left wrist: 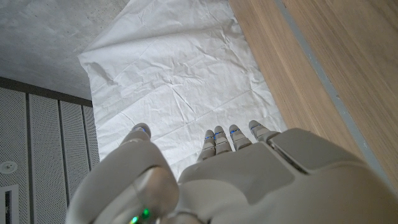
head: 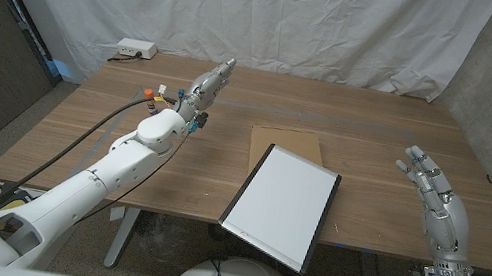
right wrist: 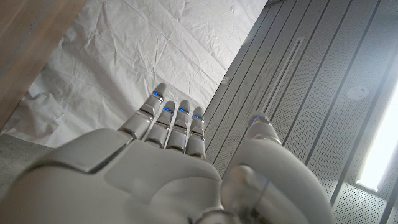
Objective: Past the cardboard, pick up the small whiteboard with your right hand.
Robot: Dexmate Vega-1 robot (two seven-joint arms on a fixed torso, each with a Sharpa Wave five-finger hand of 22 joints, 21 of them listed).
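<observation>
— Nearest the table (head: 401, 120) edge, middle: item one?
— Whiteboard (head: 281, 203), overhanging the near edge, so easy to grip from beneath, I judge.
— Right hand (head: 432, 187)?
— Right of it, apart, fingers spread, empty.
— Farther?
— Cardboard (head: 287, 144), partly under the board. Left hand (head: 206, 87), far left, fingers straight, empty.

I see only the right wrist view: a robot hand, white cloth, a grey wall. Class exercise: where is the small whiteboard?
Observer: The small whiteboard lies on the table's near edge, partly overhanging it.
Operator: And the cardboard?
Observer: The cardboard lies beyond the whiteboard, partly under its far end.
Operator: Is my robot hand near it?
Observer: No. The right robot hand is apart from the whiteboard, fingers spread, holding nothing.
</observation>
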